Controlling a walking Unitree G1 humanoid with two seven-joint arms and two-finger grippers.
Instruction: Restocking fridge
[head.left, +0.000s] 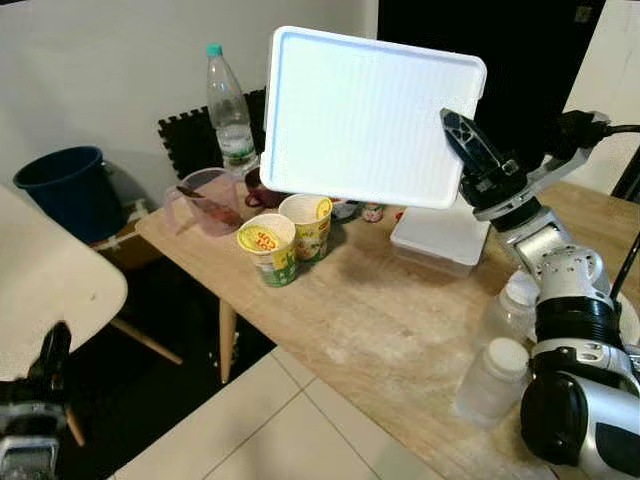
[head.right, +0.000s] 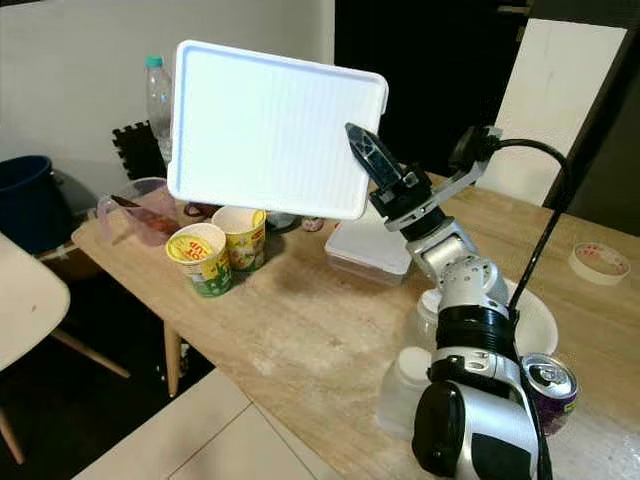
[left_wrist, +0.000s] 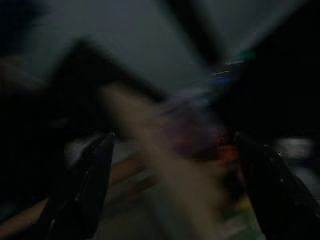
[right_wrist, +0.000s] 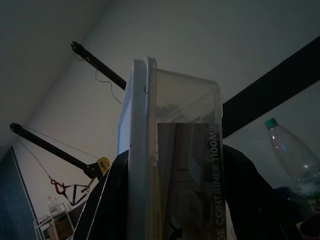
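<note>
— What's nearest you?
— Two plastic bottles (head.left: 495, 375) on the tabletop (head.left: 400, 320).
— And your right gripper (head.left: 462, 135)?
— Jaws clamped on the container lid (head.left: 370, 115), raised above the cups. Light, stiff, slippery: edge grip.

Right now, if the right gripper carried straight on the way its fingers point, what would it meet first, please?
Probably nothing close: the right gripper, shut on the white container, points up and away over the table toward the wall, though depth is unclear.

A white-lidded clear container (head.left: 370, 115) is hanging tilted on edge above the wooden table (head.left: 400, 330), its flat lid facing the camera, pinched at its lower right corner between black fingers (head.left: 470, 140).
</note>
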